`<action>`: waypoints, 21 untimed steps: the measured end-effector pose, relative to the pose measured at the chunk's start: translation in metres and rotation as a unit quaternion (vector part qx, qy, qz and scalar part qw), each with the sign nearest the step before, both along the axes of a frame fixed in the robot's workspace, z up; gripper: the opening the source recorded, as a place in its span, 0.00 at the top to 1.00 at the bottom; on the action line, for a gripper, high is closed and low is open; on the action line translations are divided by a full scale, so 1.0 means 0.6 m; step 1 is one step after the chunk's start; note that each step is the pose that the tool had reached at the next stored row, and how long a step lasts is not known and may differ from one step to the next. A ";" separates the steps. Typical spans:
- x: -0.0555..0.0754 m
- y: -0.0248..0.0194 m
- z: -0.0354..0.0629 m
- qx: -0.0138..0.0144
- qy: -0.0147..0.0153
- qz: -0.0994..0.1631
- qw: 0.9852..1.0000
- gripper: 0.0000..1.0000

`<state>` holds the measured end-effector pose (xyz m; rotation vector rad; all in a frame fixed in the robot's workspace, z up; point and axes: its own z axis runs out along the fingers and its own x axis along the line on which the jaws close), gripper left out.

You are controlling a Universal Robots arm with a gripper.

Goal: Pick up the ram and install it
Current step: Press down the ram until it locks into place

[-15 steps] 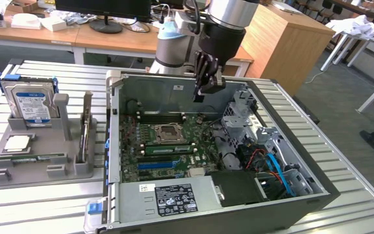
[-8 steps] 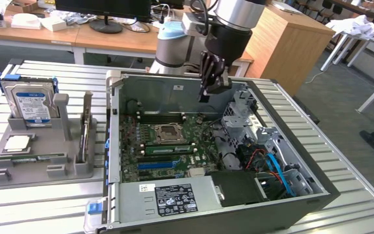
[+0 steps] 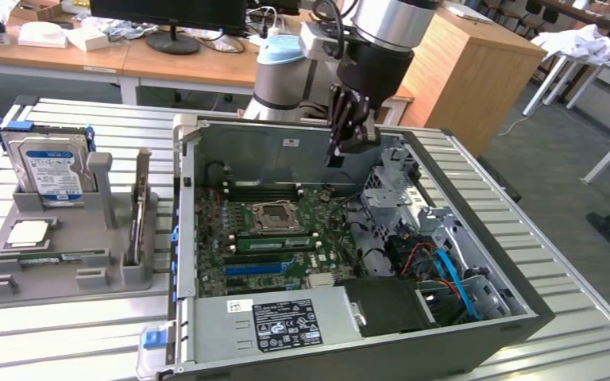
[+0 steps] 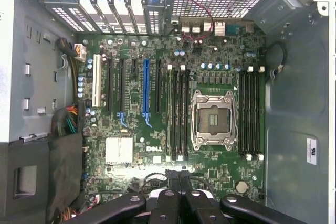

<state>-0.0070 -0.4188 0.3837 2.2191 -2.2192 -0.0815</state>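
Jaws (image 3: 340,152) pressed together, nothing seen between them, hanging over the open PC case (image 3: 517,311) near its 12 o'clock wall. Motherboard (image 3: 283,278) lies under them, with the empty CPU socket (image 3: 273,213) at 7 o'clock from the jaws in the exterior view. The ram (image 3: 45,255) is well apart, at 8 o'clock from the jaws, lying flat in the gray holder tray (image 3: 61,282) at the exterior view's left. Hard drive (image 3: 45,163) stands upright at the tray's 12 o'clock end. Tray and case both sit on the slatted metal counter (image 3: 72,337).
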 end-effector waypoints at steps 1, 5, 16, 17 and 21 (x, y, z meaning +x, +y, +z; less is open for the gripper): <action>0.000 0.0000 -0.003 0.000 0.000 0.000 1.000 0.90; 0.000 -0.0001 -0.014 0.000 0.000 0.000 1.000 0.90; 0.000 0.0000 -0.048 0.000 0.000 0.000 1.000 0.90; 0.000 0.0000 -0.051 0.000 0.000 0.000 1.000 0.90; 0.000 -0.0001 -0.063 0.000 0.000 0.000 1.000 0.90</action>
